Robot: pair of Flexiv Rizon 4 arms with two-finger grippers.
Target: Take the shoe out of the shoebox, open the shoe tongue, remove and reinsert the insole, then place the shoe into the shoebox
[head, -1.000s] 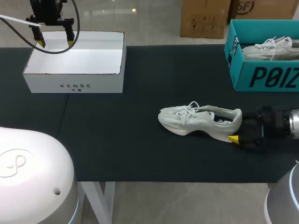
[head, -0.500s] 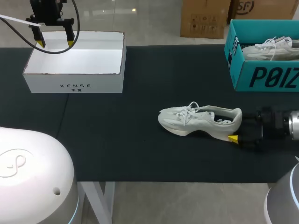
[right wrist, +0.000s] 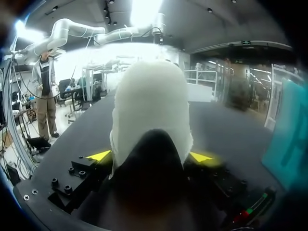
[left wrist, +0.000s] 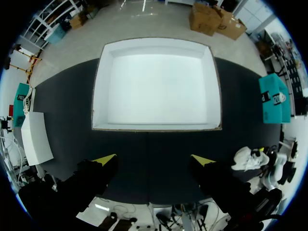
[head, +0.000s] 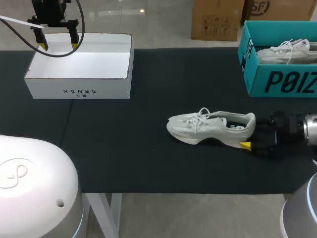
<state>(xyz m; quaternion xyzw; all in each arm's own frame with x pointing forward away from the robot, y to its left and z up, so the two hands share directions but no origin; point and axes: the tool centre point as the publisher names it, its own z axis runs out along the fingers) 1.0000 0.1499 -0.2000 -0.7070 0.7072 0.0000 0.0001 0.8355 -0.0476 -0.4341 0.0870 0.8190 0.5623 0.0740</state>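
1. Head view: the white sneaker [head: 210,128] lies on its sole on the black desk [head: 124,148], out of any box, toe toward the left and heel toward the right. The right claw [head: 246,145] comes in low from the right edge and sits at the heel, with one yellow tip showing against the heel's near side. The white shoebox [head: 79,90] stands open at the far left, well apart from the sneaker. The left claw [head: 58,46] hangs over its far rim, fingers spread and holding nothing. A teal shoebox [head: 277,82] at the far right holds a second shoe [head: 290,49].
2. Left wrist view: the left claw [left wrist: 154,159] is released, its yellow tips wide apart above the desk [left wrist: 154,144], with the white shoebox [left wrist: 156,129] just ahead. The sneaker [left wrist: 248,158] lies off to one side.
3. Right wrist view: the right claw [right wrist: 149,156] is clenched on the sneaker [right wrist: 151,106], with the heel filling the gap and a yellow tip pressed to each side.
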